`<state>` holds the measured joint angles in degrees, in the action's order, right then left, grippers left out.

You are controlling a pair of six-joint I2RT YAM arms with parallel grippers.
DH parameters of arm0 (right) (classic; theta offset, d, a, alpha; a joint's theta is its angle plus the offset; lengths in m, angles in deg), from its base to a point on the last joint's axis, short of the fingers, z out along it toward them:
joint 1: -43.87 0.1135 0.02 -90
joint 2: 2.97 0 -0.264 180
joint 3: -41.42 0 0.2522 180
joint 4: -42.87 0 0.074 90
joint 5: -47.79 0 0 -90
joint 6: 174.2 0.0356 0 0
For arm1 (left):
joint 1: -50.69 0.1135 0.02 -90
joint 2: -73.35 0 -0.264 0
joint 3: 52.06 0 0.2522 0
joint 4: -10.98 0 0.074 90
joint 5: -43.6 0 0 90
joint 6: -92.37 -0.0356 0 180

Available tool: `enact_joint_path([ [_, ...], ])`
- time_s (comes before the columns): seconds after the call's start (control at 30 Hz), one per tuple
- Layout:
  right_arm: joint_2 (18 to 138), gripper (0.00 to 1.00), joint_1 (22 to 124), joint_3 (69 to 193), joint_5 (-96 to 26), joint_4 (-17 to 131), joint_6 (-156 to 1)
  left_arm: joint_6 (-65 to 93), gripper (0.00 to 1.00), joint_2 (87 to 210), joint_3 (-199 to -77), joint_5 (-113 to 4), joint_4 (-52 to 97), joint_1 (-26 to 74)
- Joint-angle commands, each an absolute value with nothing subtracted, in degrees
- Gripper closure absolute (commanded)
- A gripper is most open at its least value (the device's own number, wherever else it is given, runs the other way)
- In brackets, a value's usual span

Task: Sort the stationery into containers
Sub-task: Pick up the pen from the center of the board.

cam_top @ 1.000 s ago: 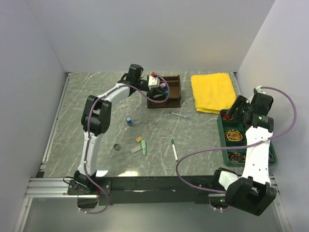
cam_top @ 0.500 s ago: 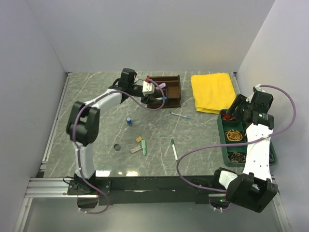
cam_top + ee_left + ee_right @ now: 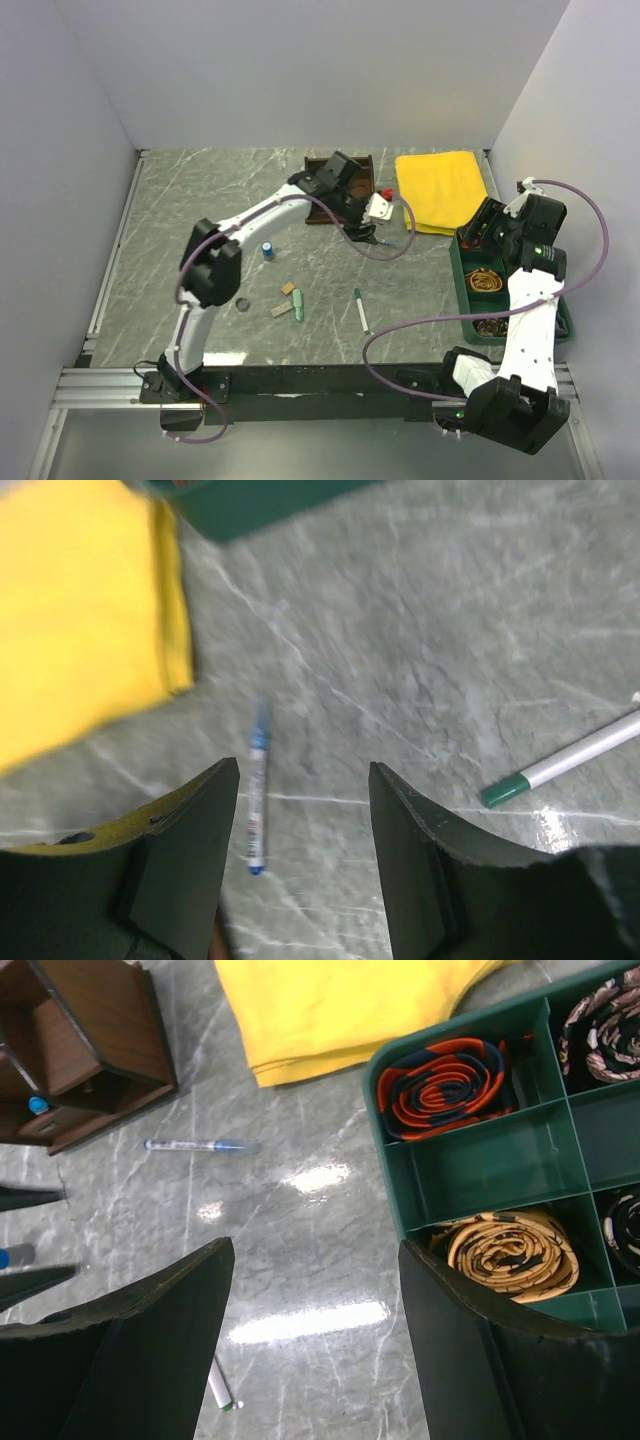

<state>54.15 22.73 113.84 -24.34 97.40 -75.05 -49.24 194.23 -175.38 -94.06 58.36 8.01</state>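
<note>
Now left jaws apart, empty, above blue-capped pen near yellow cloth; right jaws spread, empty.

Light is bright, even and diffuse from overhead. In the top view the yellow cloth shows flat, saturated colour, and only soft, faint shadows lie on the table left of it. The right wrist view is sharp, with 3 white glare patches on the stone below the cloth. The left wrist view is smeared by motion: the cloth's edge is fuzzy, the green tray up and right of it blurs, and the blue-capped pen just below the cloth's corner streaks lengthwise. The green-capped pen, far right of the cloth, looks crisper, with 1 glare spot under it.
</note>
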Motion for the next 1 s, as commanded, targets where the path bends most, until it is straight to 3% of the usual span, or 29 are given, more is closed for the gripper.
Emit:
enact_joint_path([
  [0.0, 51.5, 0.25, 22.9, 116.7, -22.4, 97.4, -76.3, -49.0, 0.4, 202.1, -186.2, -89.3, 64.0, 6.8],
  [0.27, 52.2, 0.25, 22.9, 118.0, -20.4, 99.3, -76.2, -46.1, 0.41, 214.6, -197.9, -86.6, 61.5, 5.0],
  [0.63, 55.2, 0.25, 22.9, 117.6, -18.8, 97.4, -75.1, -42.6, 0.44, 220.8, -200.4, -81.9, 58.2, 5.3],
  [0.97, 55.7, 0.25, 22.9, 115.4, -18.6, 96.0, -74.1, -37.4, 0.46, 226.4, -205.3, -84.8, 57.3, 8.5],
])
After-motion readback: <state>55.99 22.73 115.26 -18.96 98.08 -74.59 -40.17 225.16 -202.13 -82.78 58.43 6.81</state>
